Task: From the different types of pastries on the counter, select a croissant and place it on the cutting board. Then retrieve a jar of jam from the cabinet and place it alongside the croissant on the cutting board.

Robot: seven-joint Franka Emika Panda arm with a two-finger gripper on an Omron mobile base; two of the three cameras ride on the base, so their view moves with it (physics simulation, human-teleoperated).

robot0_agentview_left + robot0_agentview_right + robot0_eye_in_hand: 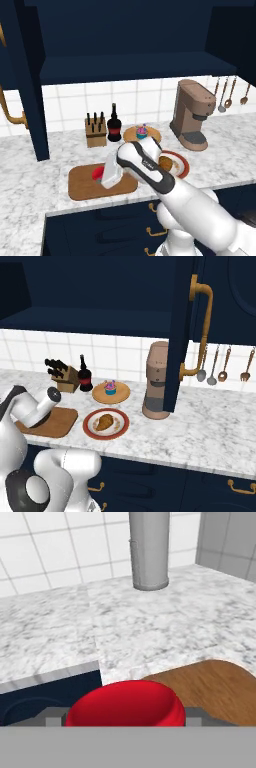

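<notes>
Jaws sit close on either side of a red-lidded jam jar (125, 704), the grey fingertips (52, 718) touching the lid's edges, so the gripper (102, 176) has hold of it. Its lid is a smooth, glossy red disc with a rounded rim; the glass below is hidden. From the left base view the jar shows as a red patch under the white hand, over the cutting board (80, 185), a flat slab of warm brown wood grain with rounded corners. Whether the jar stands on the board or hangs just above it cannot be told, nor its tilt.

Just right of the board, a red-rimmed plate (90, 428) carries the croissant (104, 421), a golden-brown lump with its long axis running diagonally. Behind it a wooden plate (121, 395) holds a cupcake (110, 387). Farther back stand a dark bottle (114, 125), a knife block (95, 132) and a brown coffee machine (191, 114), all on speckled grey-white marble counter (30, 180).
</notes>
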